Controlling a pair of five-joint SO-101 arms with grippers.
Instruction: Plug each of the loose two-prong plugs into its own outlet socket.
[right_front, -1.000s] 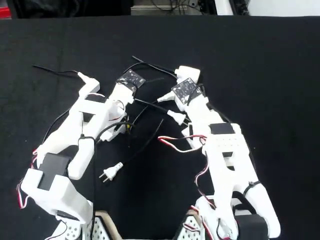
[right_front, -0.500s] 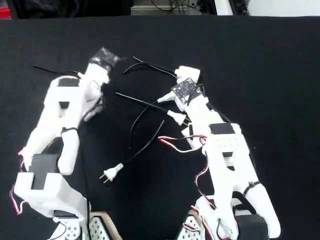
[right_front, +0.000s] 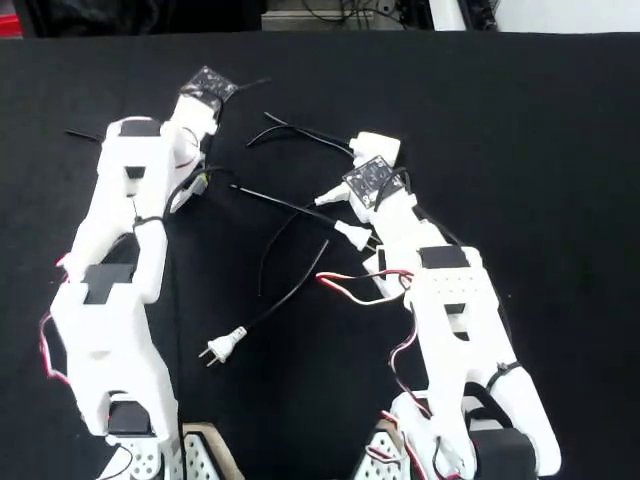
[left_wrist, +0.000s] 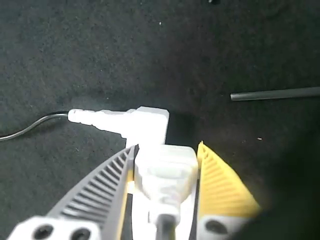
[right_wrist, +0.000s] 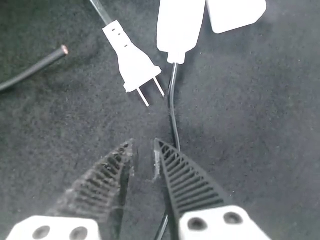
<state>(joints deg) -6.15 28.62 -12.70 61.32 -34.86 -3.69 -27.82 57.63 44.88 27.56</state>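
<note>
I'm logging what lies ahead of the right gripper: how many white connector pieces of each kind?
White two-prong plug with bare metal prongs: 1
White plastic connector bodies, no prongs showing: 2
Total: 3

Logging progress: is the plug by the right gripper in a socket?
Out: the white plug lies loose, both prongs bare.

Cloth: black, matt, fuzzy nap. Plug: smooth white plastic, slight sheen, two bare metal prongs. Cable beside plug: smooth black rubbery sheath. Right gripper near plug: ribbed black matt plastic. Left gripper: ribbed matt plastic, clamped around smooth white plastic connector.
</note>
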